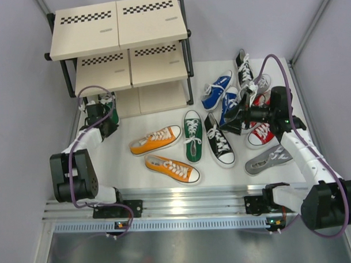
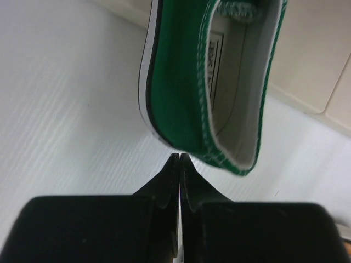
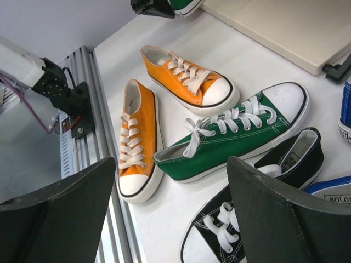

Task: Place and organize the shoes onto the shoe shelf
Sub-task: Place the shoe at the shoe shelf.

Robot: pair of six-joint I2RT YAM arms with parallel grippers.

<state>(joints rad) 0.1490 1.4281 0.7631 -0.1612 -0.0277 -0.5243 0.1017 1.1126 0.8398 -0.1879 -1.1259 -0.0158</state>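
Observation:
A green shoe [image 2: 181,82] lies at the left end of the shoe shelf's [image 1: 120,29] lowest tier, mostly hidden under my left arm in the top view. My left gripper [image 2: 180,156] is shut, its tips just short of that shoe's heel with nothing between them. My right gripper [image 3: 171,164] hangs open above a black shoe [image 3: 247,219] and a second green shoe [image 3: 236,134]. Two orange shoes [image 1: 156,139] [image 1: 172,168] lie mid-table. Blue shoes [image 1: 217,89], a red shoe [image 1: 261,134] and a grey shoe [image 1: 269,159] lie around my right gripper [image 1: 238,120].
Another black shoe [image 1: 243,65] and a grey one [image 1: 260,85] lie at the back right near the wall. The shelf's top two tiers hold no shoes. A metal rail [image 1: 183,194] runs along the table's near edge.

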